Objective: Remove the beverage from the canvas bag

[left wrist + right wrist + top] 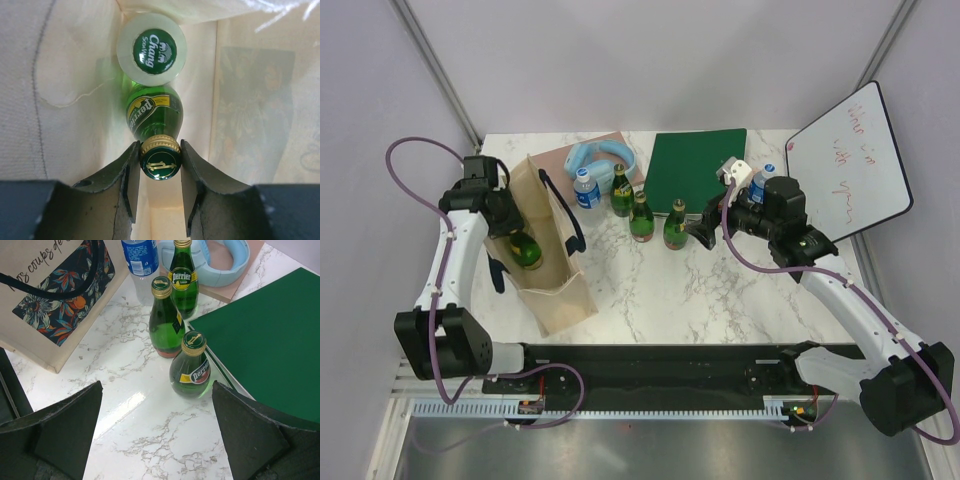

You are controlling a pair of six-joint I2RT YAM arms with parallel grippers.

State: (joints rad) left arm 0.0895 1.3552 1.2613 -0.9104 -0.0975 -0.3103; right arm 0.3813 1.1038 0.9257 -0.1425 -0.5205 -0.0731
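The white marble table (pixel 720 290) holds everything. The tall beige cloth canvas bag with dark blue handles (pixel 565 295) stands on the left part of it with its mouth open. The right wrist view cuts the bag off, so the black writing on its flowered side cannot all be read. Far to the right of the bag is a white board with red writing (pixel 850 170), and the writing is too small to read. Between that board and the bag lies a flat green binder (pixel 700 170). The left arm bends up beside the bag and reaches down into it, so from the top view its fingers are hard to see. The right arm stretches in from the right, high over the table and well apart from the bag. Just behind the bag, blue headphones (pixel 600 155) rest on a pink board, partly hidden by bottles. To the right of the bag stand a clear water bottle with a blue label (pixel 586 190) and three green glass bottles (pixel 641 217). Inside the bag sits the beverage, a green glass Perrier bottle with a gold cap (pixel 152 112), and its bottom is hidden. The left gripper (pixel 159 146) pinches that cap from both sides. Past it in the bag is a round white top with a green Chang label (pixel 151 50), and what is under the top is hidden. The right gripper (pixel 156 390) is spread wide and holds nothing.
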